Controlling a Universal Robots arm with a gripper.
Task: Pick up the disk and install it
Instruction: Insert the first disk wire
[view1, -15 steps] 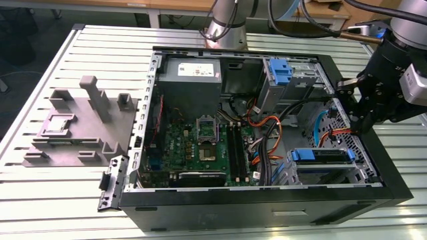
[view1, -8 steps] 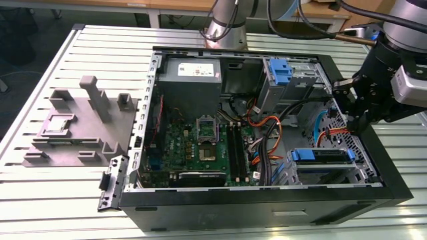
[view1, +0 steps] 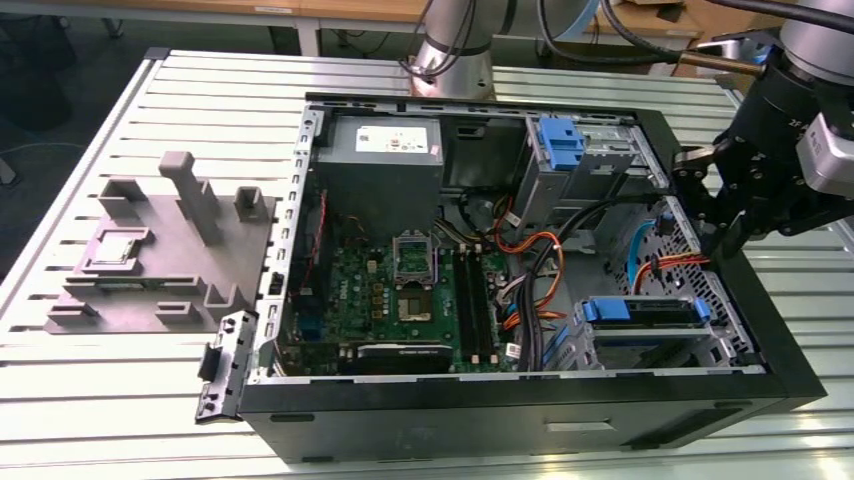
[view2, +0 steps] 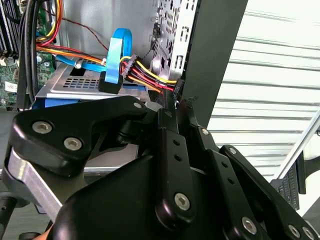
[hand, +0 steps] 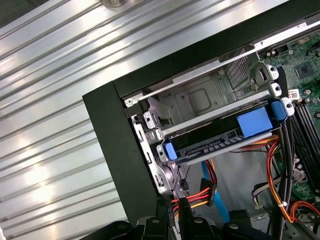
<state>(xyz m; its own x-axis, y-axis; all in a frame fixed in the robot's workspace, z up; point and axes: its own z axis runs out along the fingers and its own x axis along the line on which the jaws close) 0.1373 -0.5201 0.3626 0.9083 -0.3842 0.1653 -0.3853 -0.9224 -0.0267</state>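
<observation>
The disk (view1: 641, 312), in its blue carrier, lies flat in the metal drive bay at the near corner of the open computer case on the exterior view's right. The first wrist view shows the disk (hand: 220, 145) edge-on, with blue carrier ends at both sides. My gripper (view1: 727, 238) hangs over the case's side wall on the exterior view's right, apart from the disk. In both wrist views the gripper (view2: 175, 97) (hand: 176, 206) is slightly open with nothing between its fingers, its tips close to a bundle of red, yellow and black wires (view2: 150, 75).
The grey plastic holder block (view1: 160, 250) stands on the slatted table (view1: 134, 400) at the exterior view's left. A blue bracket (view1: 561, 140) is fixed to the far drive bay. Orange and black cables (view1: 534, 270) cross the case beside the motherboard (view1: 400, 290).
</observation>
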